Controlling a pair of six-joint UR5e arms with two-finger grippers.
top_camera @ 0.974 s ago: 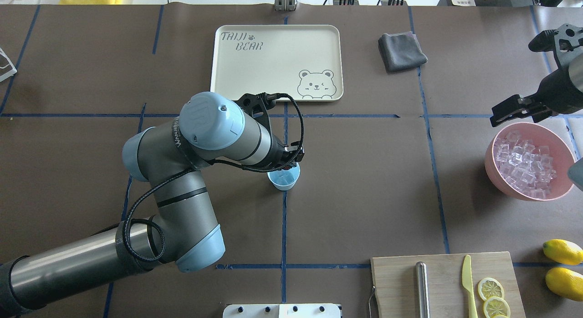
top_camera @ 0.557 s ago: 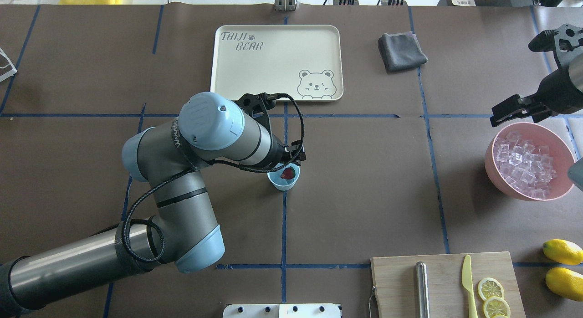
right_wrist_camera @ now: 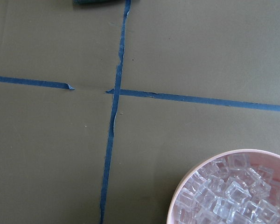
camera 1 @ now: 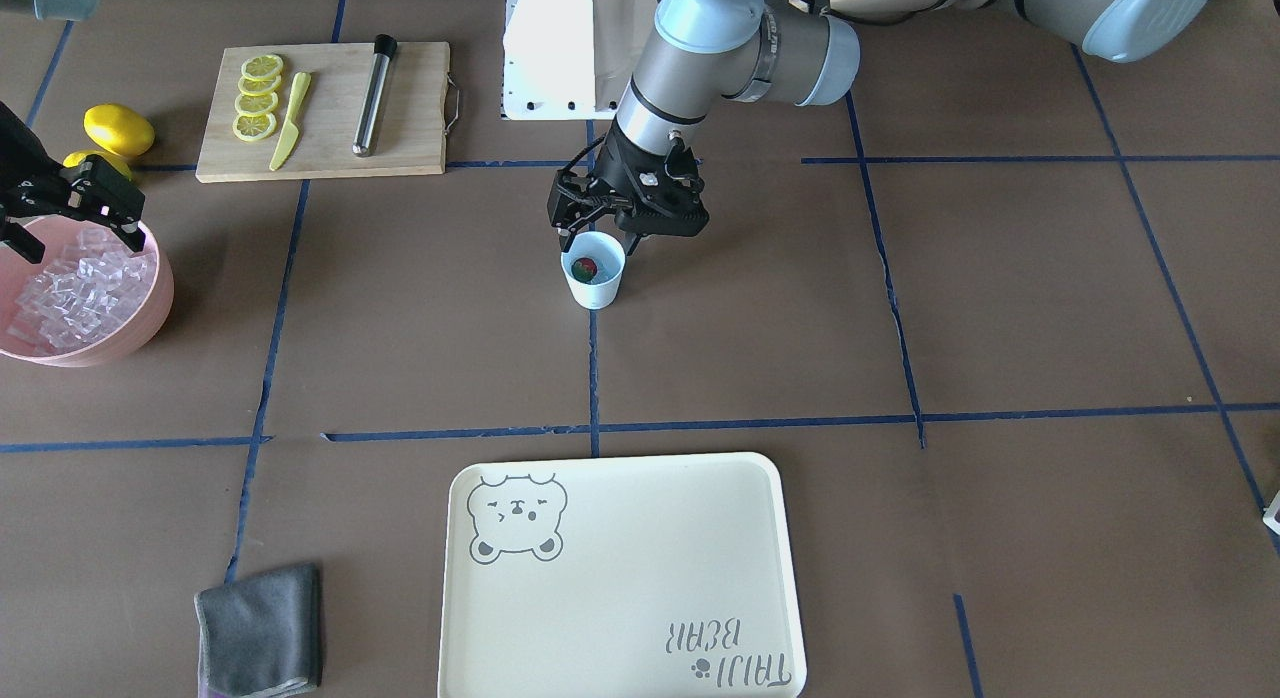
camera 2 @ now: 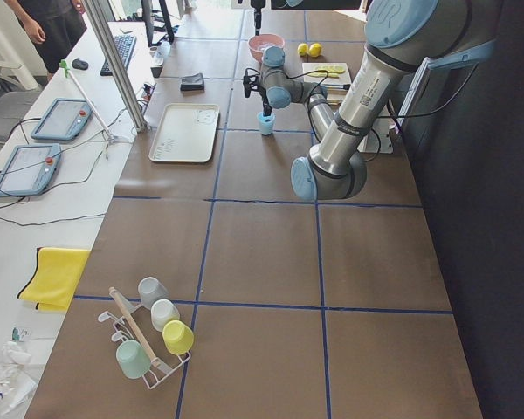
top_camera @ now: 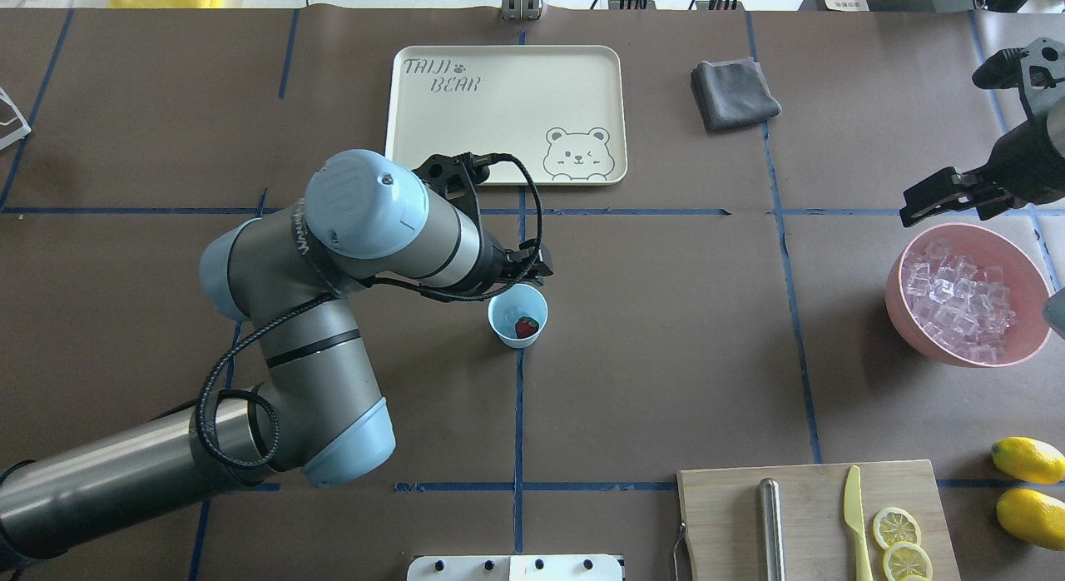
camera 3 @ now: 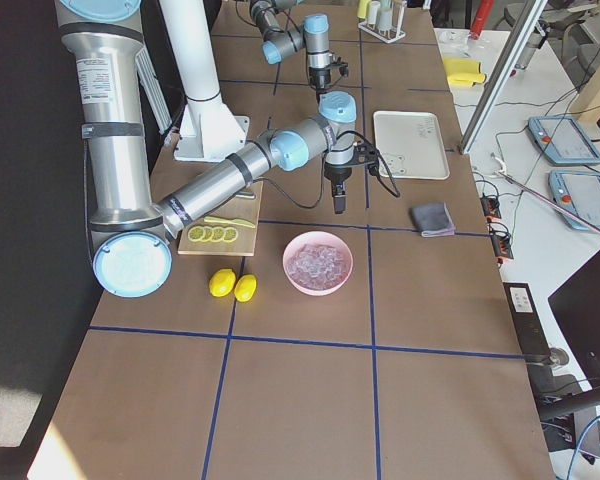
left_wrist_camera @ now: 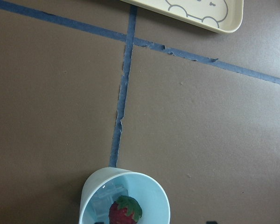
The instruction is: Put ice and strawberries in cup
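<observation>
Showing the counter [top_camera: 666, 356] from several sides. The cup [top_camera: 502, 319] stands upright near the counter's middle, on a line of blue tape. The strawberry [top_camera: 525, 327] lies inside it, and the left wrist view shows the berry, green cap up, resting against clear ice [left_wrist_camera: 104, 204] at the cup's bottom. The left gripper [camera 1: 600, 236] hangs just above the cup; its fingers are spread wide and hold nothing. The right gripper [camera 1: 75, 233] hangs over the edge of the pink bowl [top_camera: 894, 290], well apart from the cup, its fingers also wide and empty. The bowl is heaped with ice cubes [top_camera: 957, 302].

A cream tray [top_camera: 499, 115] (printed with a bear and the words "TAIJI BEAR") lies beyond the cup, with a folded grey cloth [top_camera: 734, 92] beside it. On the robot's right, a wooden board [top_camera: 724, 514] carries lemon slices [top_camera: 897, 527], a yellow knife [top_camera: 854, 514] and a steel rod [top_camera: 771, 527]. Two whole lemons [top_camera: 1029, 459] lie just beside the board.
</observation>
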